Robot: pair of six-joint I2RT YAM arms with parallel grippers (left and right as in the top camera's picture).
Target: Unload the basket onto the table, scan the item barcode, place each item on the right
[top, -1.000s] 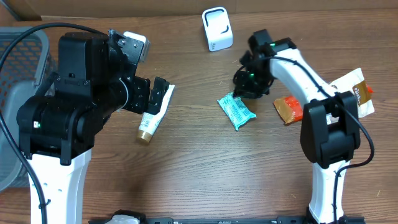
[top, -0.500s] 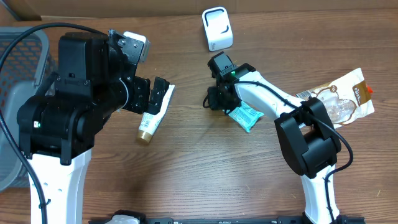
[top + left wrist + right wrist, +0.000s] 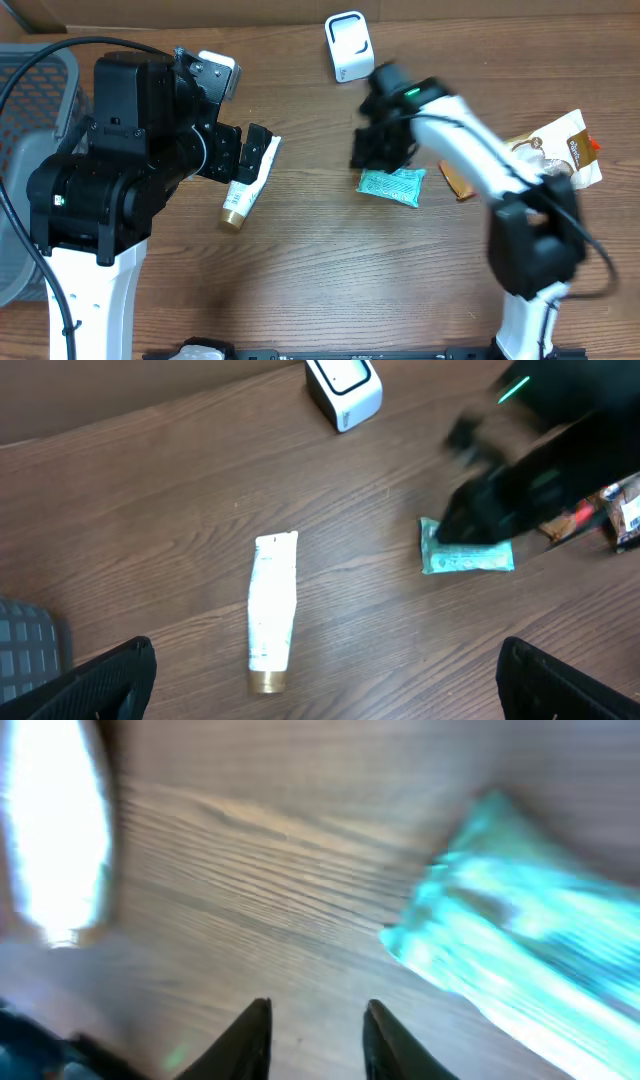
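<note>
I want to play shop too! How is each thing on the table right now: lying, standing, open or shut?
Scanner: standing upright, nothing touching it.
Tube: lying flat, cap on.
Teal packet: lying flat on the table, not held.
Snack bag: lying flat at the right edge.
Left jaws: wide open, empty.
Right jaws: a little open, empty.

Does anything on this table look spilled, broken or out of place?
Nothing looks spilled or broken. The teal packet and the white tube simply lie flat and skewed on the wood, and the scanner sits at the back.
</note>
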